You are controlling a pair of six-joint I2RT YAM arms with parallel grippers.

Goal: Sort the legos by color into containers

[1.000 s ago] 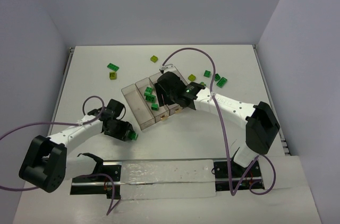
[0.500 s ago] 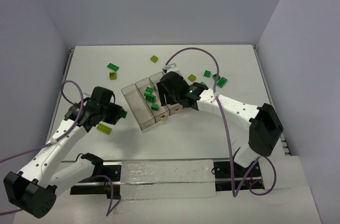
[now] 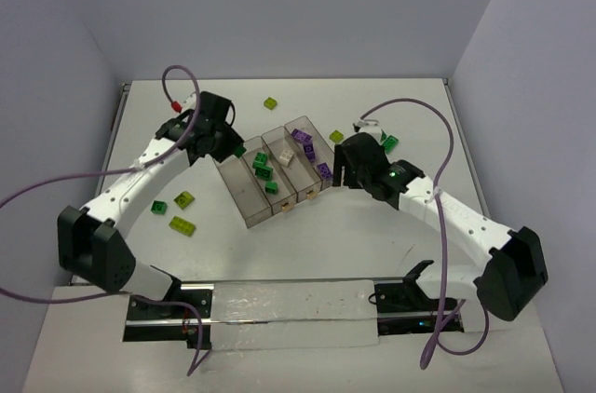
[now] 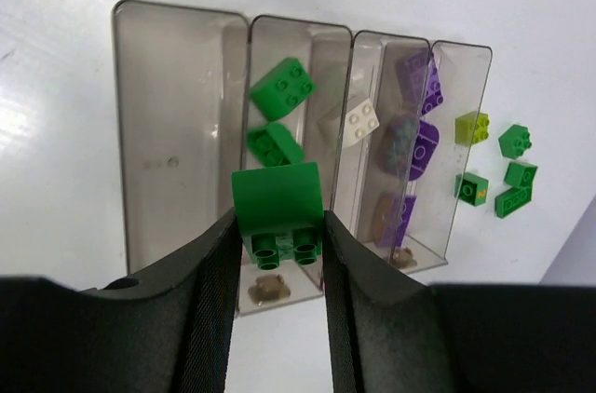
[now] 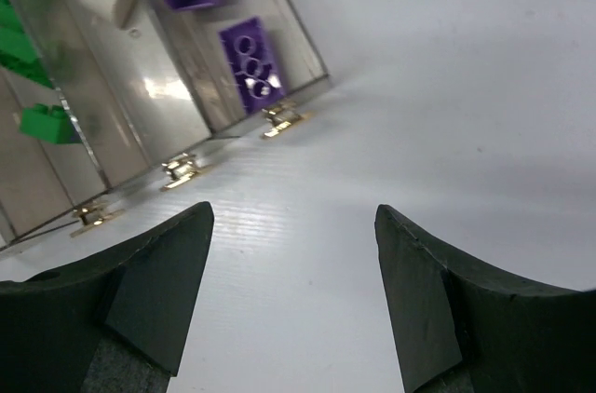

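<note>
Left gripper is clamped on a dark green studded plastic brick, one finger on each side, studs facing the camera. It sits over the far-left corner of the clear smoky four-compartment plastic tray; how high above, I can't tell from the wrist view. The second compartment holds at least two more dark green bricks. The next compartment has the white brick, and the last has purple bricks. In the top view the left gripper is at the tray's far-left corner. Right gripper is spread wide over the white table, just beside the tray's small brass-coloured tabs and facing the purple compartment, where one purple brick lies near the end wall. From above, the right gripper is just right of the tray. Loose bricks are on the table: yellow-green ones and a dark green one to the left, one yellow-green brick beyond the tray, and a small cluster of green bricks to the right.
</note>
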